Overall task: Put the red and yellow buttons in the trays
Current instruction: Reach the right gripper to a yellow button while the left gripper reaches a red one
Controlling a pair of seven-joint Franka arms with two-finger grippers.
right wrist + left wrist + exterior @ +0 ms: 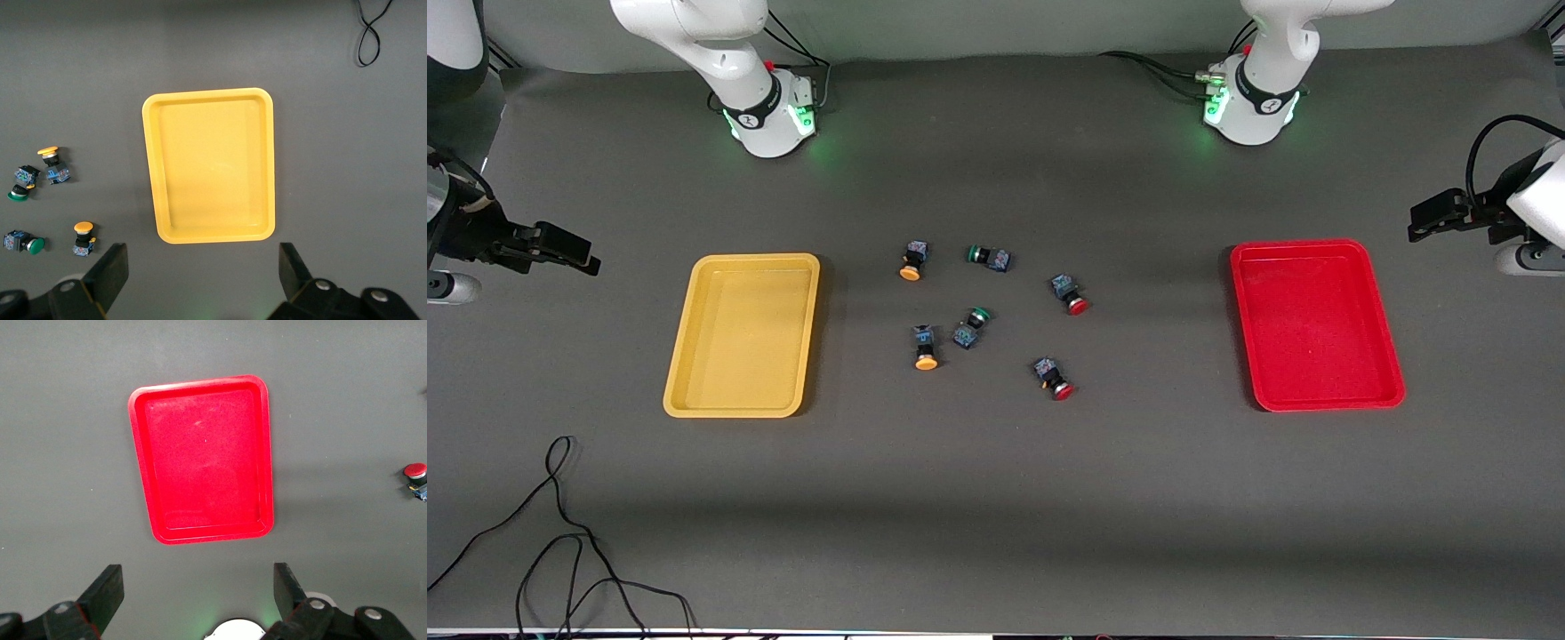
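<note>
- Nothing is being held by the left gripper point(193, 597) or right gripper point(203, 277); both are being kept wide open, high above the table.
- Both trays, yellow tray point(694, 391) and red tray point(1316, 249), are lying empty; all four red and yellow buttons point(925, 347) are waiting between them.

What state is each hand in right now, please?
Left hand: open, empty, above the red tray.
Right hand: open, empty, above the yellow tray.
</note>
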